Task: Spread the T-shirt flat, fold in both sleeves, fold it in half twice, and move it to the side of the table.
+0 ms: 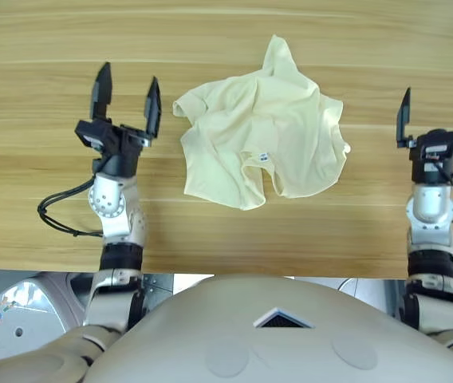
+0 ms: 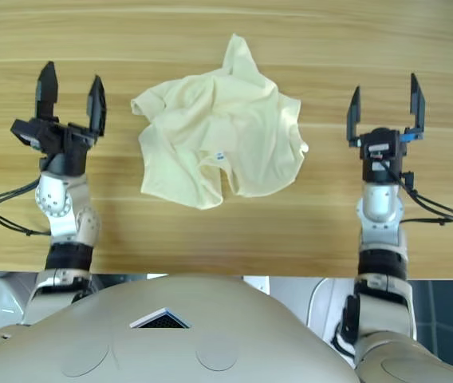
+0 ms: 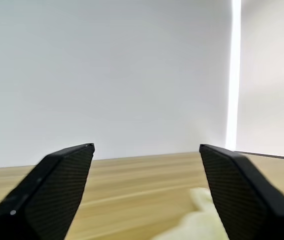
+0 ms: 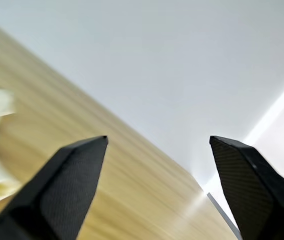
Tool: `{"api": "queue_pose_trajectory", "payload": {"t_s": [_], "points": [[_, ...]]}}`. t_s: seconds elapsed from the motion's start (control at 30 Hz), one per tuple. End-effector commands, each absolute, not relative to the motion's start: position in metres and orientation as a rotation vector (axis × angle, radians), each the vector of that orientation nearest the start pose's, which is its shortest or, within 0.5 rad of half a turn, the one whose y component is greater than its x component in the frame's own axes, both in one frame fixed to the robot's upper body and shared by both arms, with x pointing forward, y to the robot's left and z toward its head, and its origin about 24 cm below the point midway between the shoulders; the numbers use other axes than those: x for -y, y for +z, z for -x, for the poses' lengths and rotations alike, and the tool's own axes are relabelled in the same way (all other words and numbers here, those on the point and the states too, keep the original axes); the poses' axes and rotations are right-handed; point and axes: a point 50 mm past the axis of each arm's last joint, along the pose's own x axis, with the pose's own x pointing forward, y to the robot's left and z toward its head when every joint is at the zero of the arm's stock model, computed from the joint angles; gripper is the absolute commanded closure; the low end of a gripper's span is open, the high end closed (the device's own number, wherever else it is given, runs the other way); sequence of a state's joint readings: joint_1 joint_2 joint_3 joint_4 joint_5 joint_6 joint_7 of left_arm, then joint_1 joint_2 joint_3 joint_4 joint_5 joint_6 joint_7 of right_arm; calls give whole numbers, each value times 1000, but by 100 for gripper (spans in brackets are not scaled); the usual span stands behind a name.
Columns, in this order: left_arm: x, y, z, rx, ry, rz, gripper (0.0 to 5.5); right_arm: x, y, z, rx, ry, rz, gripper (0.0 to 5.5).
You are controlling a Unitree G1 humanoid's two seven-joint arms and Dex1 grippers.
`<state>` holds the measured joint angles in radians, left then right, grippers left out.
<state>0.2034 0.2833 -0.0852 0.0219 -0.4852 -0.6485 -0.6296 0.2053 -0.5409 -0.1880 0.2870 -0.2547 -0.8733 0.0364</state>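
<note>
The T-shirt (image 1: 262,132) lies in a crumpled heap on the wooden tabletop (image 1: 51,32), roughly midway between my two arms and a little beyond my chest. It is pale yellow, bunched and folded over on itself. One narrow part pokes out toward the far side of the tabletop, and the near edge hangs in loose lobes. On the near part of the cloth sits a small white patch with a bit of blue, which may be a sewn-in label (image 1: 264,156), though I cannot make it out well. My left pincer (image 1: 130,73) rests over the tabletop just beside the shirt's left edge. Its two dark fingers are spread wide apart and point away from me, with nothing between them and no cloth touched. My right pincer (image 1: 437,84) is likewise spread wide and grasps nothing. It stands farther from the cloth, with a clear strip of bare wood between it and the shirt's right edge. From my left wrist, a corner of the yellow fabric shows low on the wood past one finger (image 3: 242,190). From my right wrist, a soft yellow fold lies off to one side of the gap. A black cable (image 1: 59,215) loops out beside my left forearm, above the near edge of the tabletop.
</note>
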Motion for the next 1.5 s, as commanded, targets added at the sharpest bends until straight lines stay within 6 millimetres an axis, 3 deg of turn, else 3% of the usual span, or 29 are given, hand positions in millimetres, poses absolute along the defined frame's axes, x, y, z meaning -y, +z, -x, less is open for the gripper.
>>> {"api": "queue_pose_trajectory", "payload": {"t_s": [0.03, 0.13, 0.2, 0.27, 0.37, 0.43, 0.53, 0.67, 0.87, 1.07, 1.2, 1.3, 1.5], "points": [[-147, 58, -130, 286, -1088, 67, 157, 255, 65, -152, 236, 551, 910, 173], [-139, 49, -113, 204, -1250, 41, 157, 244, 74, -142, 233, 673, 877, 173], [-139, 50, -119, 239, -1226, 29, 157, 241, 77, -147, 254, 672, 856, 173], [-144, 59, -151, 344, -989, 36, 157, 243, 79, -165, 298, 546, 838, 173], [-173, 65, -211, 416, -433, 140, 157, 253, 68, -202, 329, 211, 676, 173], [-190, 60, -226, 426, -198, 78, 157, 250, 51, -214, 301, 83, 548, 173], [-203, 43, -231, 378, 16, 22, 157, 235, 25, -221, 246, -7, 400, 173], [-198, 27, -229, 348, 47, -38, 157, 229, 6, -222, 198, -50, 386, 173], [-197, 13, -226, 315, 59, -47, 157, 235, 3, -224, 195, -83, 325, 173], [-209, 10, -225, 327, 152, -130, 157, 233, 12, -239, 240, -77, 321, 173], [-195, -3, -223, 288, 103, -157, 157, 223, 4, -248, 219, -43, 437, 173], [-188, -5, -221, 291, 63, -175, 157, 222, 1, -247, 226, -80, 406, 173], [-204, -4, -225, 299, 218, -161, 157, 223, -1, -248, 217, -113, 376, 173]]}}
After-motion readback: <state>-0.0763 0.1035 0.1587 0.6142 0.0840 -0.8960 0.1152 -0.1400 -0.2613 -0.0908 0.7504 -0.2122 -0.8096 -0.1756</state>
